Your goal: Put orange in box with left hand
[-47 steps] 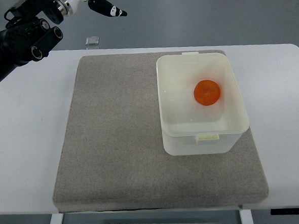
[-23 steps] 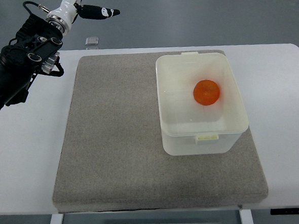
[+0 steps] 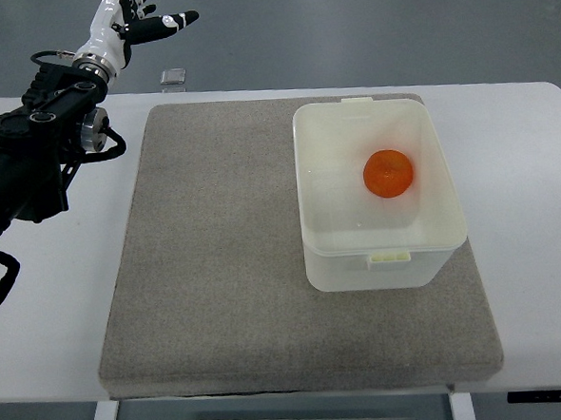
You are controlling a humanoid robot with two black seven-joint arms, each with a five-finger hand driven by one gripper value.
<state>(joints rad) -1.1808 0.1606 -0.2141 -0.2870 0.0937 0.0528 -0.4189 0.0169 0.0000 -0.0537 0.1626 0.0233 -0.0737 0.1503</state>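
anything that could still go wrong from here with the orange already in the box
Little is left to go wrong: the orange lies inside the box, and the left hand is empty, fingers spread, up past the table's far left corner. Two small risks:
1. The box has no lid on, so a knock could tip the orange out.
2. The left arm, if it swings low, might clip the small clear object at the far edge.

We see the orange [image 3: 388,174] resting inside the white box [image 3: 384,261], which sits on the grey mat [image 3: 218,271] (toward its right side). Our left hand [image 3: 135,17] hangs beyond the table's [image 3: 40,320] far-left corner, fingers spread, holding nothing.
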